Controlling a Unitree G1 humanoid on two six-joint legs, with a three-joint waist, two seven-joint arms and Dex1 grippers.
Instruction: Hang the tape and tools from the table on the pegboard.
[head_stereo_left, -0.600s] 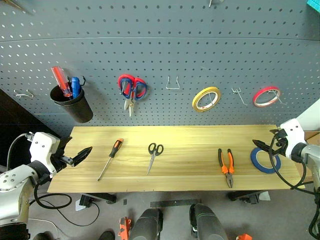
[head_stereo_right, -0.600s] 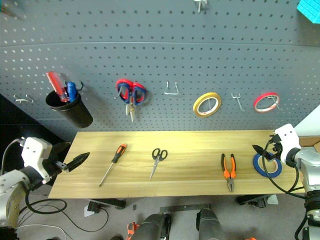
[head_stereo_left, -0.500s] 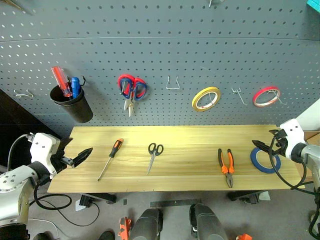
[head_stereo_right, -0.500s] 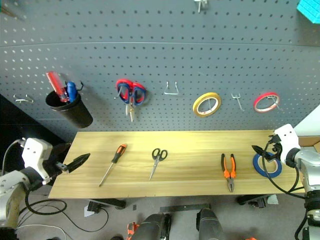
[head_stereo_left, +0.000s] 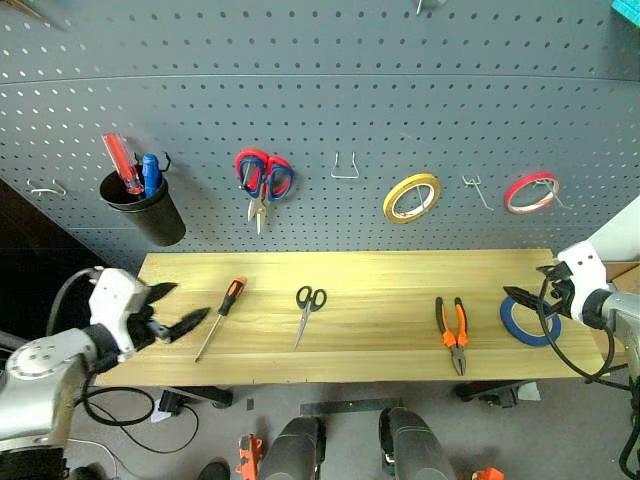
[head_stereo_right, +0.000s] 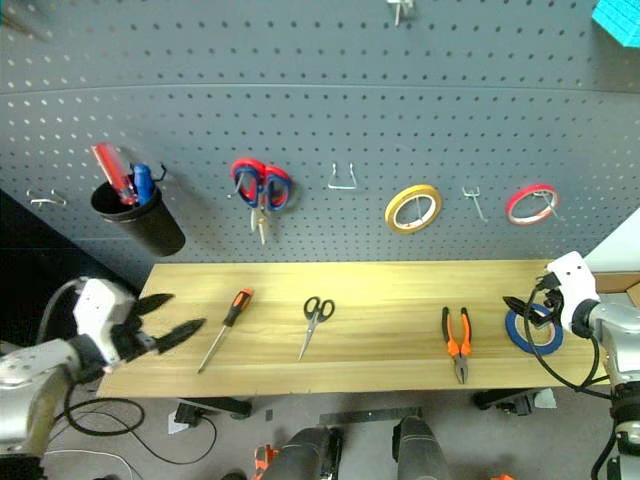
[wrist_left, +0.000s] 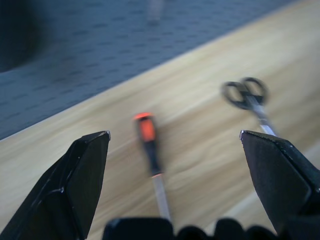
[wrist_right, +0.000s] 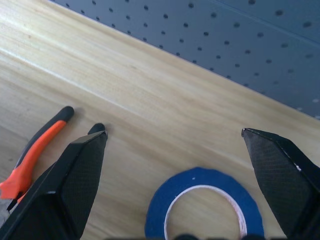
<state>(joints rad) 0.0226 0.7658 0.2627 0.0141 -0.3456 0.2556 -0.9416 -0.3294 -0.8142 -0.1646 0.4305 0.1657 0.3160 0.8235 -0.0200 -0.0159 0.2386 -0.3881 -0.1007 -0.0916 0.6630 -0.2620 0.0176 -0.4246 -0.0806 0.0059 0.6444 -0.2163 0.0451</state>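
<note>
Four items unhung, all flat on bench (head_stereo_left: 380, 272): screwdriver (head_stereo_left: 222, 315), scissors (head_stereo_left: 306, 311), pliers (head_stereo_left: 452, 331), tape (head_stereo_left: 526, 321). Nothing yet moved to pegboard (head_stereo_left: 330, 90). Left claw (head_stereo_left: 172, 311) wide beside screwdriver, right claw (head_stereo_left: 532, 285) wide over tape, both empty.

I'm seeing grey floor (head_stereo_left: 340, 395) running under the surface, black cables (head_stereo_left: 115, 405) lying on it at left; dark gap (head_stereo_left: 30, 240) showing left of the wall panel.
</note>
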